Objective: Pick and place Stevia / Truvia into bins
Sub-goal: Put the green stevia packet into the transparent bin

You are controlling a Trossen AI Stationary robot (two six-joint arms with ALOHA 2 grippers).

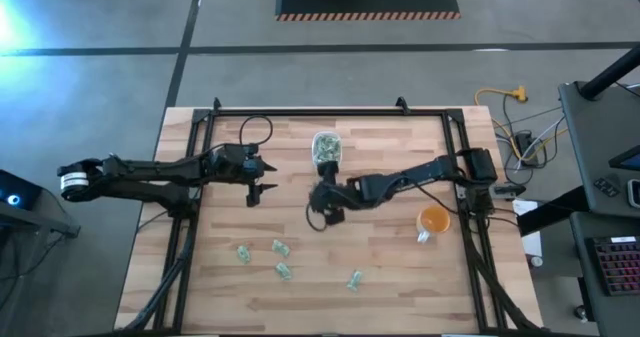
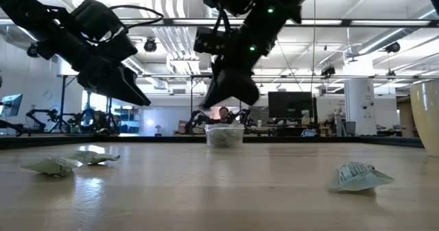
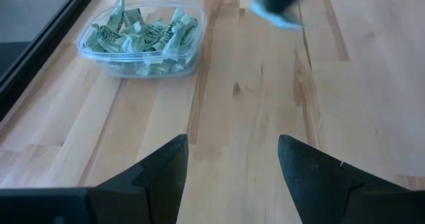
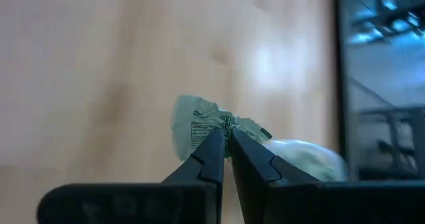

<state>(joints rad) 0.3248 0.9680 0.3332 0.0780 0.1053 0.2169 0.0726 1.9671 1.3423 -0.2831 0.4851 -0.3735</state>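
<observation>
One packet [image 4: 199, 127] pinched in closed right gripper [image 4: 227, 139], left gripper [image 3: 232, 159] jaws apart, empty

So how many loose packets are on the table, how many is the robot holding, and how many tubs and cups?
Loose packets on table: 4
Packet held in right hand: 1
Clear tub: 1
Orange cup: 1
Total: 7

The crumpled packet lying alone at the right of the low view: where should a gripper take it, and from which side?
Probably from straight above. The packet lies on the table with its creased middle raised, so closing the fingers across that raised fold should work best. Its edges lie near the wood and give little hold. The open left gripper is free; the right gripper already holds another packet.
</observation>
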